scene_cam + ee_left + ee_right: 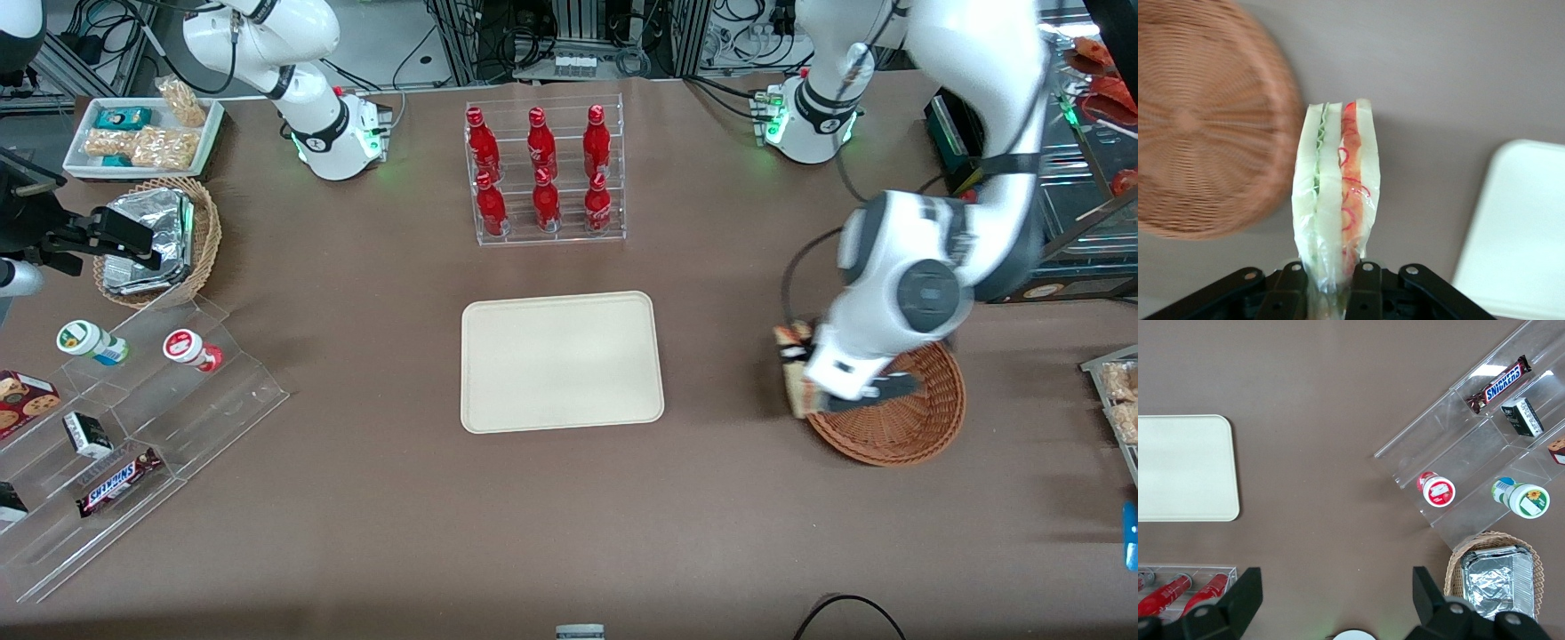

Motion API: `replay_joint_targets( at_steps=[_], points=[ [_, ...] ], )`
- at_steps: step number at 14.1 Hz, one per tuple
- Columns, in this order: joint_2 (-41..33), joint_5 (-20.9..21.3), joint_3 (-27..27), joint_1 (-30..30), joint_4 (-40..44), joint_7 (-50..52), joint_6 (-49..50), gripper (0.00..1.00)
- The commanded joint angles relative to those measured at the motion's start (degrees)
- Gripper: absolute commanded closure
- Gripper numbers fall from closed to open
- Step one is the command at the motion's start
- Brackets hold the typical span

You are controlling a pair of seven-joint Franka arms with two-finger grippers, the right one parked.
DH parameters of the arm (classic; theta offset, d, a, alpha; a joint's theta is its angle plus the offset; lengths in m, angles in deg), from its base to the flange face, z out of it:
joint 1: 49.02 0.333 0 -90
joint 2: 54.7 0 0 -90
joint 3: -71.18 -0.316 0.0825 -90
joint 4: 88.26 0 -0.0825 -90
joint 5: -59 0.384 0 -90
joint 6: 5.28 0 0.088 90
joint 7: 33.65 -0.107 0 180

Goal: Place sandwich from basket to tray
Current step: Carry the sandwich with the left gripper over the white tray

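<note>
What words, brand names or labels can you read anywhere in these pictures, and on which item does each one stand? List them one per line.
"SNICKERS": on the chocolate bar lying on the clear stepped stand.
Red bottles in the clear rack: white script, too small to read.
Two small tubs and the little boxes on the stand: print too small to read.
Sandwich, held in the pincer above the table beside the basket, not yet at the tray: no label.

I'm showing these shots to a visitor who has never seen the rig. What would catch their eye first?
Probably the clear-wrapped triangular sandwich with red and green filling, clamped in the left arm's tool just past the rim of the reddish-brown woven wicker basket, above bare table. Next, the flat cream rectangular tray lying empty mid-table, and the clear rack of six red bottles farther from the front camera than the tray.
</note>
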Motion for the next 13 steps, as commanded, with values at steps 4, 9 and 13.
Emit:
replay_joint_targets(
  at_steps=[4, 9, 13],
  points=[
    [12.8, -4.9, -0.8, -13.3, 12.6, 13.5, -5.5, 1.00],
    [20.0, -4.7, -0.8, -21.5, 19.9, 24.1, -9.1, 1.00],
    [23.9, -4.0, -1.0, -27.5, 20.8, 28.2, -16.1, 1.00]
  ],
)
